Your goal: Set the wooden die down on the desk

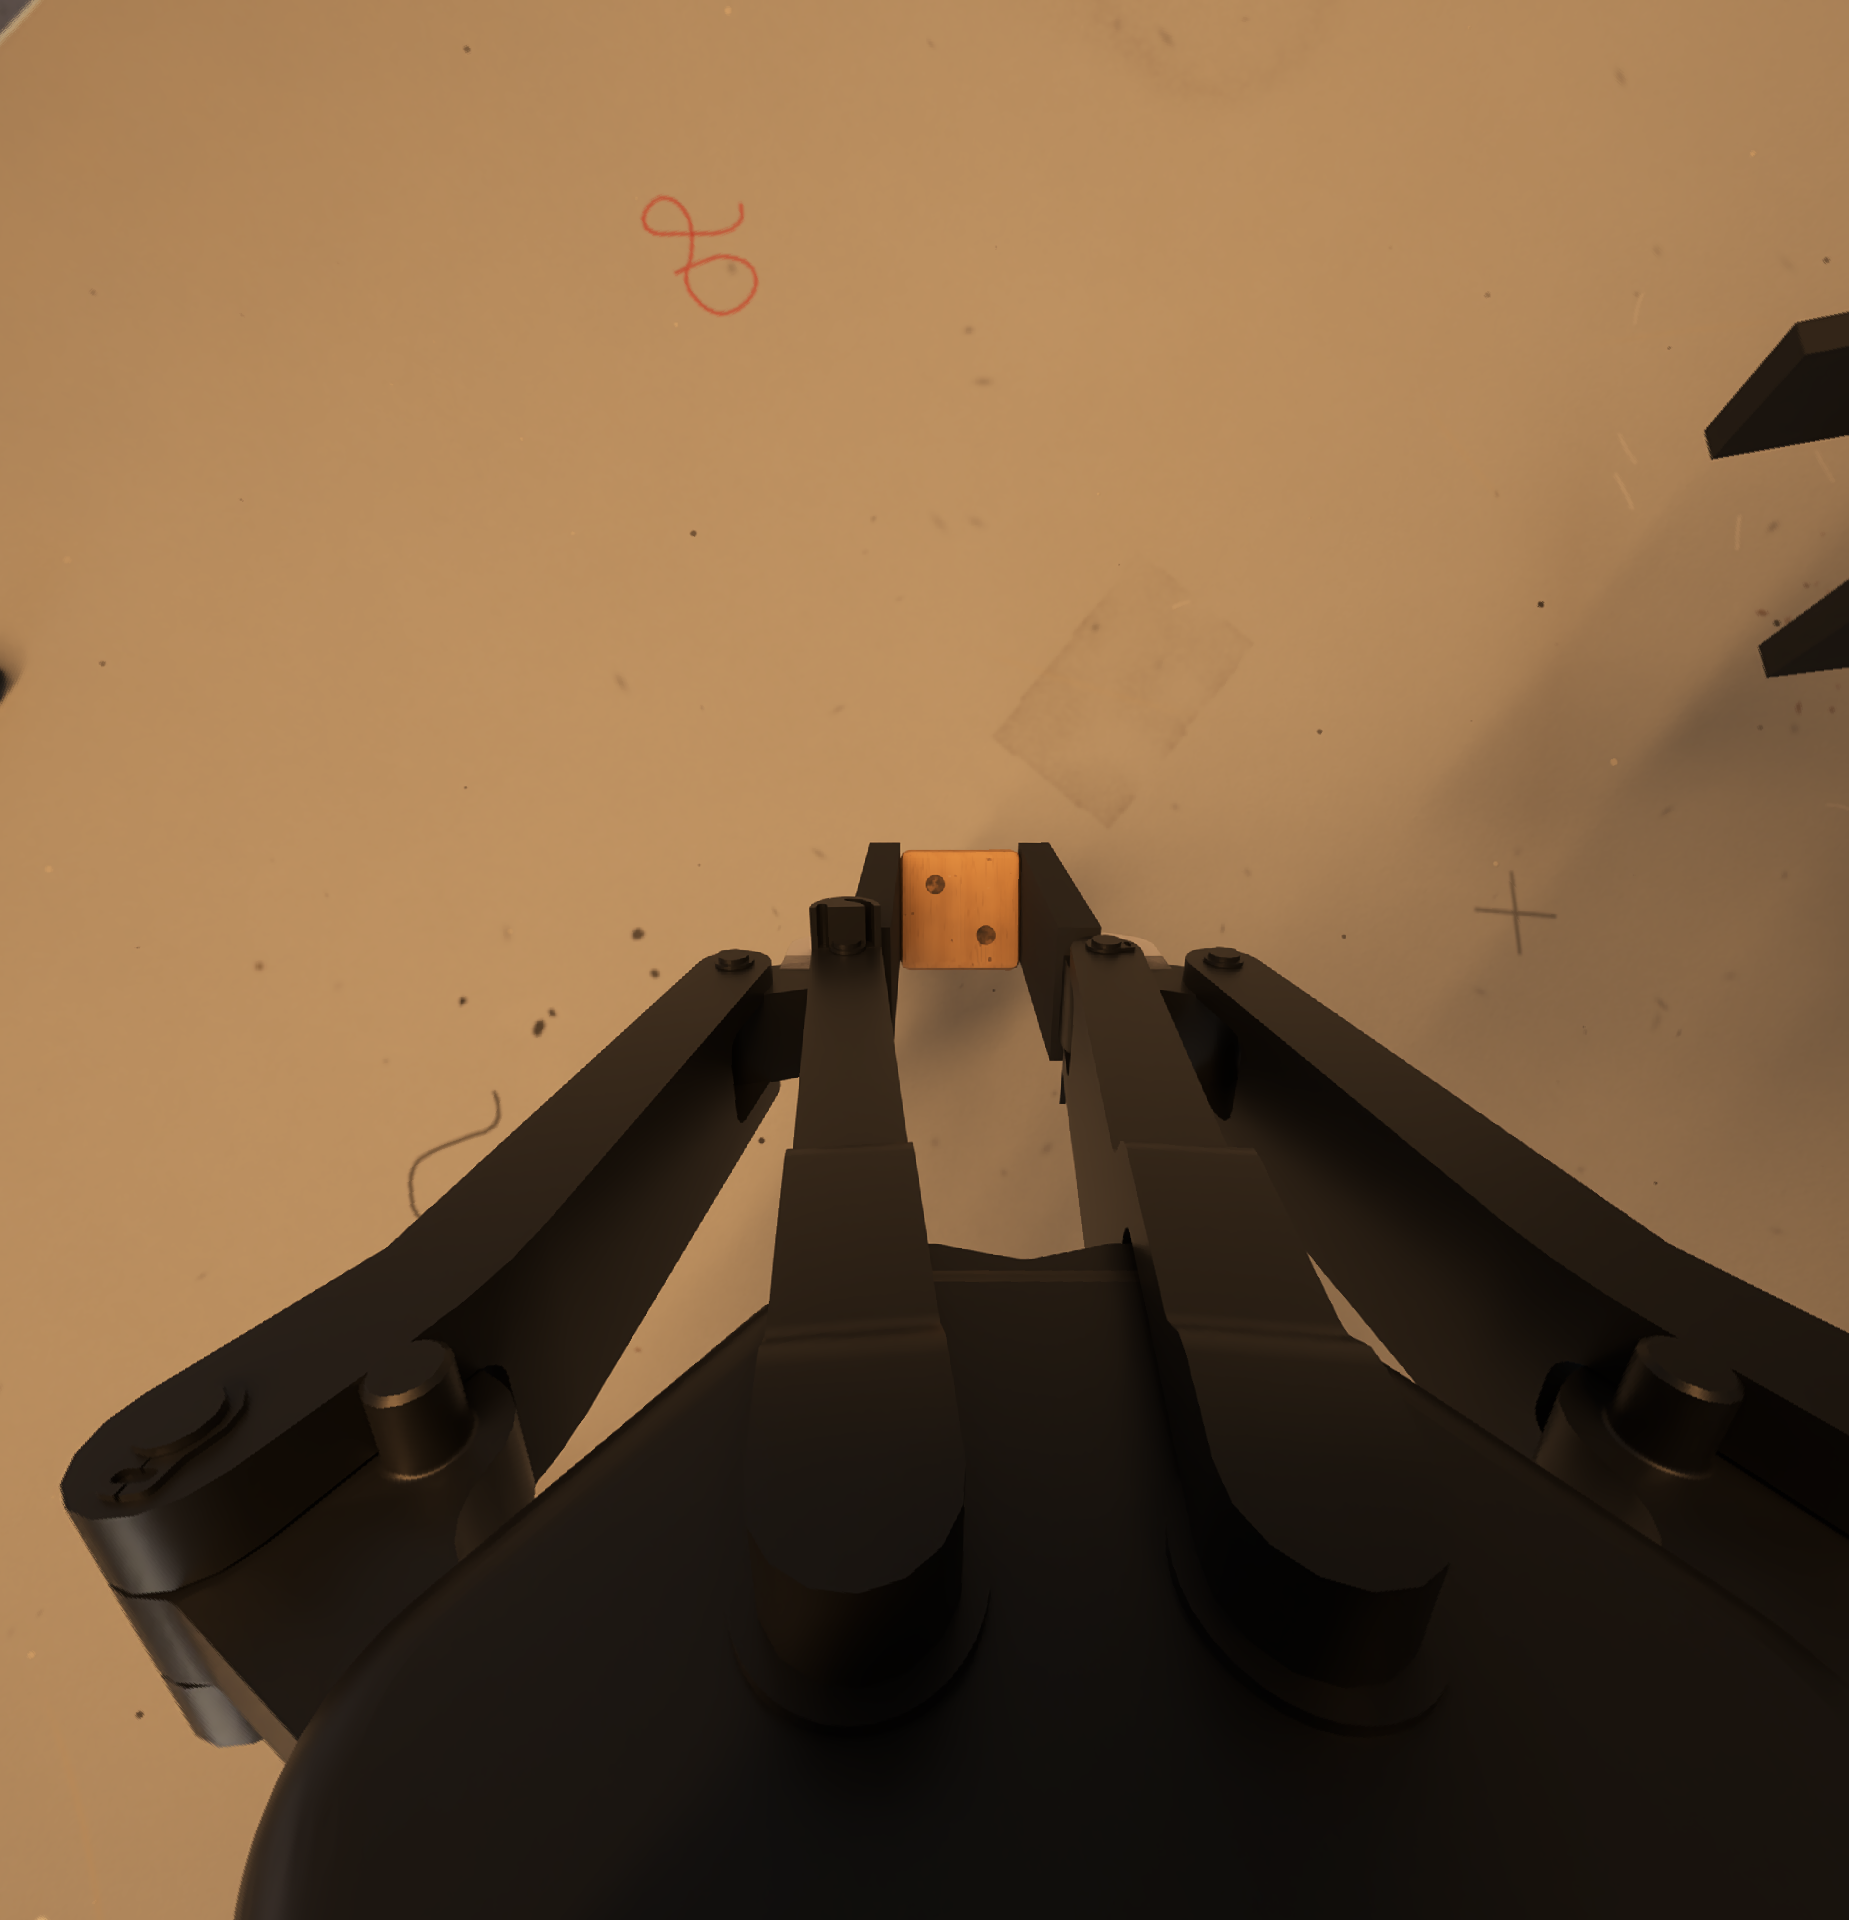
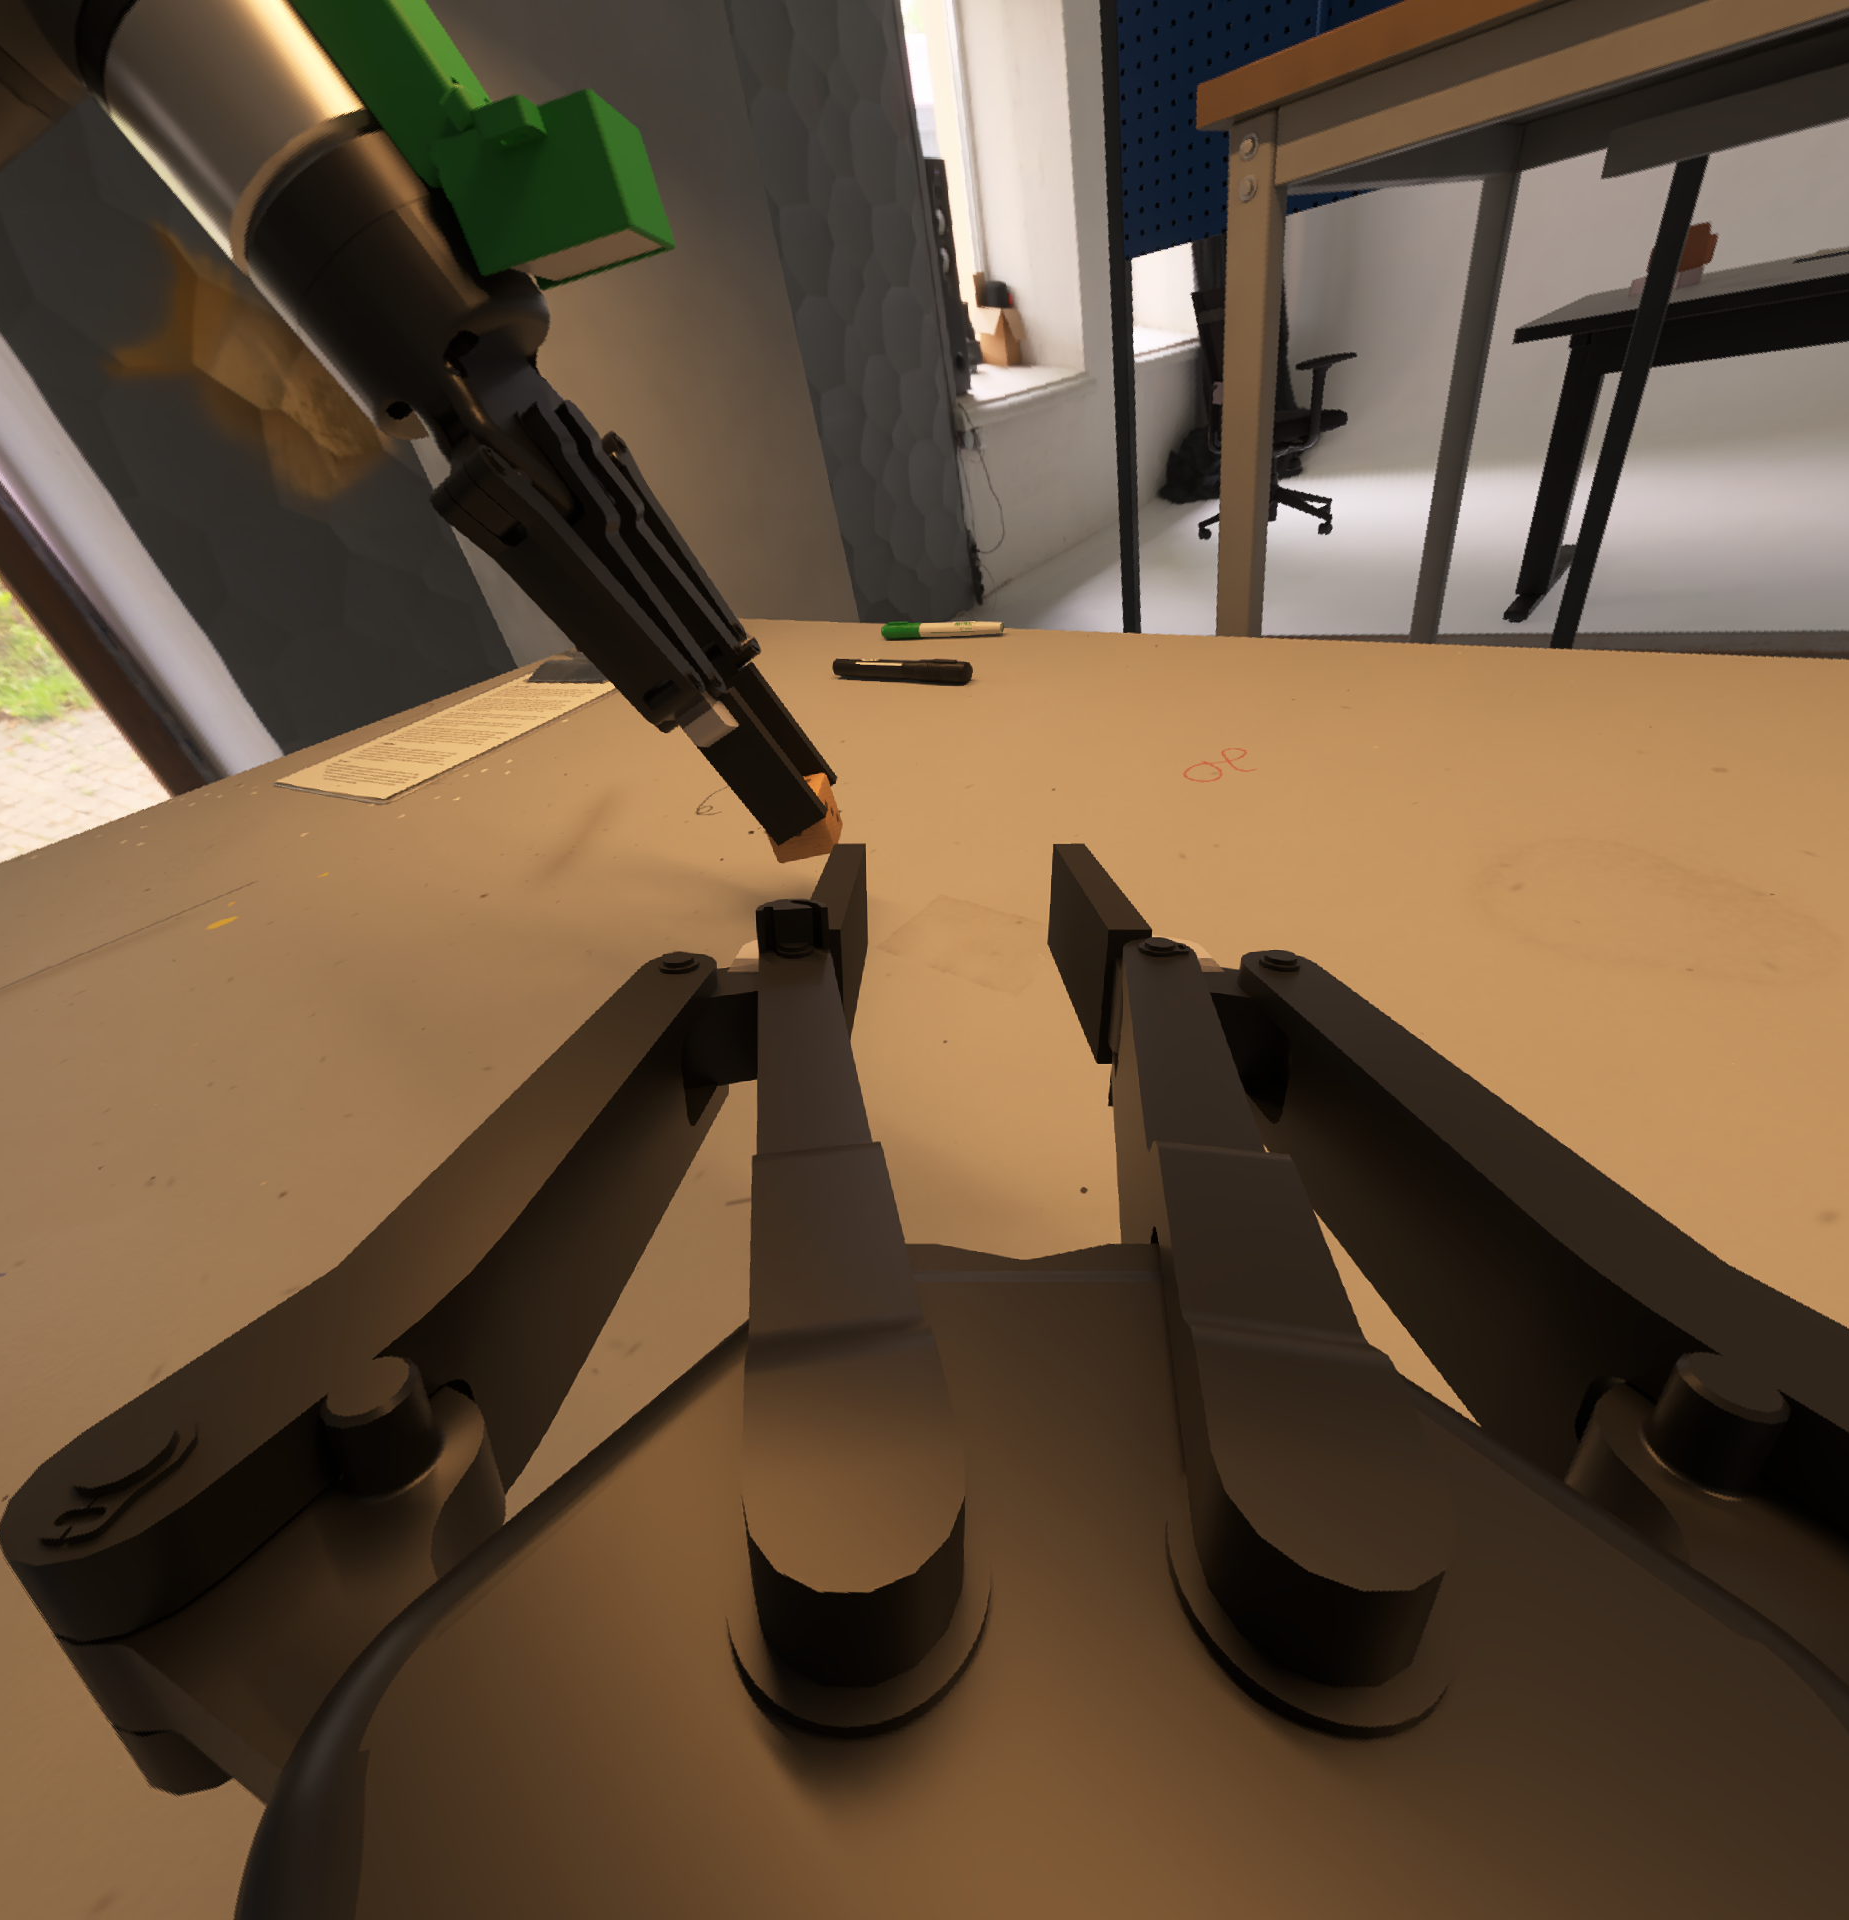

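A small orange wooden die (image 1: 959, 909) with two dark pips on its near face sits clamped between the pads of my left gripper (image 1: 959, 883), above the tan desk (image 1: 484, 623). In the right wrist view the left gripper (image 2: 795, 821) slants down from the upper left, and the die (image 2: 811, 826) at its tip hangs just above the desk surface (image 2: 1419, 1039). My right gripper (image 2: 956, 894) is open and empty, low over the desk, its fingertips well away from the die. Its fingertips (image 1: 1793, 395) show at the right edge of the left wrist view.
A black marker (image 2: 902, 671) and a green-capped marker (image 2: 941, 629) lie near the desk's far edge. A printed sheet (image 2: 452, 732) lies at the far left. Red scribbles (image 1: 700, 255) and a pen cross (image 1: 1514, 912) mark the desk. Another table (image 2: 1522, 104) stands beyond.
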`<state>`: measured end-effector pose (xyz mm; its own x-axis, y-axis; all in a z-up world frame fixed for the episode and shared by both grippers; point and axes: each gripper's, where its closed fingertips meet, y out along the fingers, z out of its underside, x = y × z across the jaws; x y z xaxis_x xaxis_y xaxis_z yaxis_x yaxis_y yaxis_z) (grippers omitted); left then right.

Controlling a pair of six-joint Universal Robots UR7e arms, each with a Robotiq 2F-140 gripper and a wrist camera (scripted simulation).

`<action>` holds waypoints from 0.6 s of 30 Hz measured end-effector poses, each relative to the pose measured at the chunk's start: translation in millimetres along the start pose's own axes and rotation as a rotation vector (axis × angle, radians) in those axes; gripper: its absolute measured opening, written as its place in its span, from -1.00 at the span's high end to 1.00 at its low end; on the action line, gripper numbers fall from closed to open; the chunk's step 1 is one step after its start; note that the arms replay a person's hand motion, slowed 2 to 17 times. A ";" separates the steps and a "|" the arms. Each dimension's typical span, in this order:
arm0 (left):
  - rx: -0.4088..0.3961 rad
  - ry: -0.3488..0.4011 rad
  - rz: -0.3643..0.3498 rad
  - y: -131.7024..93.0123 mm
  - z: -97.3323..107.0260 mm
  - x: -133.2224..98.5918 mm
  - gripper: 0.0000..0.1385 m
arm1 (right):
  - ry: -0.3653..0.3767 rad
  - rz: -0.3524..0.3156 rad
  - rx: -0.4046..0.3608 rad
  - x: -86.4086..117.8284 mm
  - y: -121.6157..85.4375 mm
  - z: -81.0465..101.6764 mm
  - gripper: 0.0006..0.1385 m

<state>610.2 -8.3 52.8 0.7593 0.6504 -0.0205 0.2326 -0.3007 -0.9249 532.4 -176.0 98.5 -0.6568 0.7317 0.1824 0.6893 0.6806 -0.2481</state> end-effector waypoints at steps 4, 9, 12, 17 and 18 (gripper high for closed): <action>0.023 -0.004 0.020 6.3 -1.4 -2.4 0.57 | 0.000 -0.003 0.005 0.1 -0.3 0.6 0.32; 0.039 -0.013 0.046 11.7 -3.8 -4.7 0.57 | 0.000 -0.005 0.009 -0.2 -0.7 0.7 0.32; 0.045 -0.019 0.050 14.3 -5.0 -4.5 0.57 | 0.002 -0.007 0.012 -0.1 -0.6 1.0 0.32; 0.059 -0.029 0.043 18.4 -5.5 -2.7 0.57 | 0.005 -0.011 0.023 -0.2 0.4 3.3 0.32; 0.063 -0.030 0.040 19.2 -5.4 -2.4 0.57 | 0.006 -0.011 0.027 -0.4 0.7 4.0 0.32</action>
<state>616.1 -19.4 37.2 0.7486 0.6594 -0.0688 0.1630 -0.2836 -0.9450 531.9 -175.9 94.4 -0.6624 0.7243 0.1912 0.6735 0.6876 -0.2715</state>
